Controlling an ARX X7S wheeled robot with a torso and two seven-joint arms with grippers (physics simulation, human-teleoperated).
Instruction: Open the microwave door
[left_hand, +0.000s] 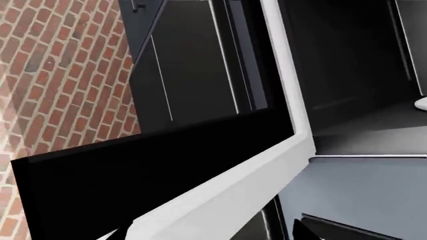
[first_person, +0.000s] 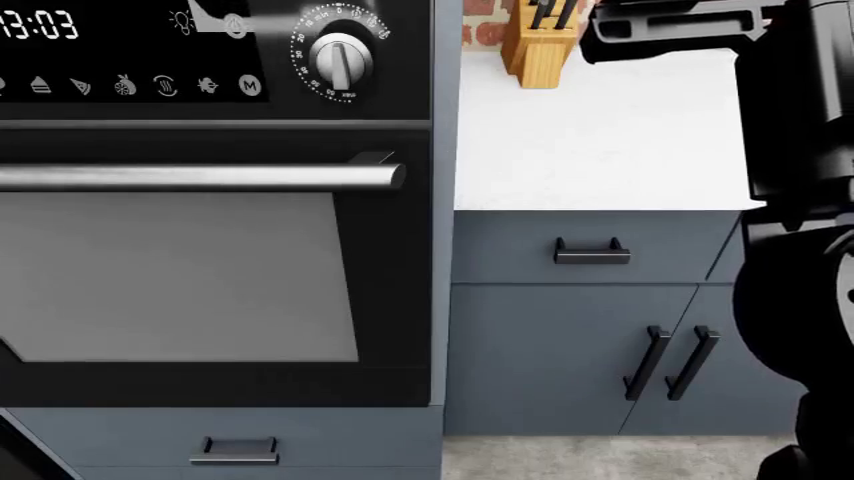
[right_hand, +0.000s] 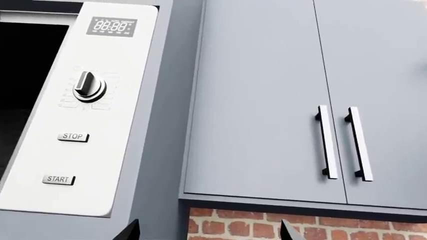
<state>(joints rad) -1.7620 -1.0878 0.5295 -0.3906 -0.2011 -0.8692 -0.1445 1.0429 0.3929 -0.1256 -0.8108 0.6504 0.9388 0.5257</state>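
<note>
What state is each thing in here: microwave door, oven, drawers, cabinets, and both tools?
White-framed microwave door: swung open, dark cavity exposed.
Black built-in oven door: closed.
Grey drawer with black handle: closed.
Grey lower cabinet doors: closed.
Grey upper cabinet doors: closed.
Right tool: open, holding nothing.
Left tool: at the microwave door's edge.

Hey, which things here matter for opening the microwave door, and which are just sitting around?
For the job: microwave, left gripper.
Just there: oven, knife block, countertop, wall cabinets, brick wall.
</note>
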